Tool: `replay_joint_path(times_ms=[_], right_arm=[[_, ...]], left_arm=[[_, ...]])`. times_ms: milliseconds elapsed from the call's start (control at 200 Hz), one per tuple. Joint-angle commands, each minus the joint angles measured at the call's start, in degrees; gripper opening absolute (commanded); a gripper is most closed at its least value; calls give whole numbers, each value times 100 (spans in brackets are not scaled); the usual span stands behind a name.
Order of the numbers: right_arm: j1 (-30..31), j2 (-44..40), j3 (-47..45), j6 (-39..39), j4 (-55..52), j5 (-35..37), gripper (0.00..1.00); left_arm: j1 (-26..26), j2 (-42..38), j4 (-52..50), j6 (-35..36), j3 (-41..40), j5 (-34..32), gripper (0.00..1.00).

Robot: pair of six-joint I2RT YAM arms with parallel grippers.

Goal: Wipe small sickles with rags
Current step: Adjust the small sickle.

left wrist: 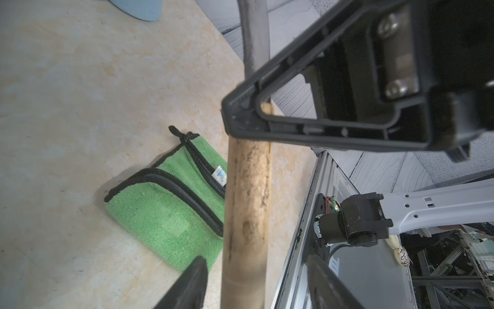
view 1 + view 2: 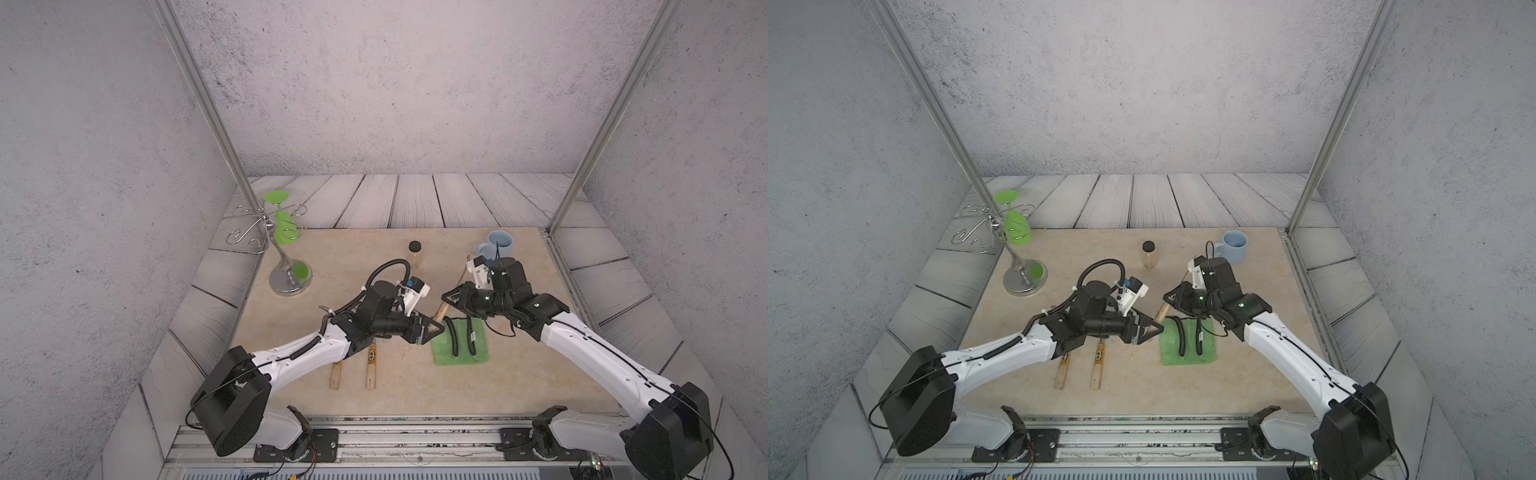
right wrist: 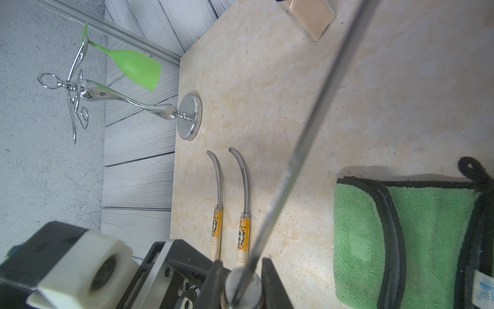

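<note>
**One small sickle (image 1: 246, 200), grey-bladed and pale-handled, gripped in the air beside a green rag (image 2: 442, 353)**

The small sickle, with its thin curved grey metal blade and pale wooden handle, is held slanted above the beige marbled counter (image 2: 353, 266). Its metal collar, where blade meets handle, is clenched between the black fingers of the right gripper (image 2: 449, 297).

The fingers of the left gripper (image 2: 439, 328) are spread on either side of the handle's butt end. A gap is seen on each side, so the handle is released by them.

The rag, a bright green fluffy microfibre cloth with dark edging, is laid folded on the counter, just beside the left gripper's tip.

Further left, two more small sickles (image 3: 216, 227) (image 3: 242, 230) with black-and-yellow labels on their handles are laid side by side. They are partly covered by the left arm in both top views.

At the back of the counter, a pale blue mug (image 2: 500, 245), a black-lidded jar (image 2: 414, 254) and a chrome stand (image 2: 291, 282) hung with a green plastic goblet (image 2: 284, 226) are seen.
</note>
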Motion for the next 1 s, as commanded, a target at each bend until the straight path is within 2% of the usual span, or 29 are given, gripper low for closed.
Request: replay_joint_path(times_ms=[0, 220, 310, 530, 651, 706, 781, 831, 926, 996], right_arm=[[67, 109, 197, 180, 224, 6, 5], [178, 217, 255, 342, 338, 6, 5], [211, 252, 199, 387, 398, -20, 6], [247, 245, 80, 410, 407, -29, 6], [266, 271, 109, 289, 243, -31, 9], [274, 302, 185, 141, 39, -27, 16], [274, 283, 331, -142, -454, 95, 38], [273, 239, 438, -338, -813, 285, 49], [274, 129, 595, -727, -1517, 585, 62], [273, 74, 717, -1009, -2015, 801, 68]], left_arm=[[-51, 152, 136, 60, 171, -52, 62], [-65, 311, 338, -39, 258, -132, 60], [-65, 362, 395, -86, 309, -123, 47], [-65, 443, 432, -131, 359, -120, 0], [-52, 446, 503, -150, 314, -147, 0], [-47, 438, 538, -174, 284, -190, 0], [13, 398, 553, -268, 187, -338, 0], [115, 364, 612, -392, 69, -409, 0], [396, 285, 965, -676, -259, -377, 0], [631, 202, 1159, -816, -467, -328, 0]])
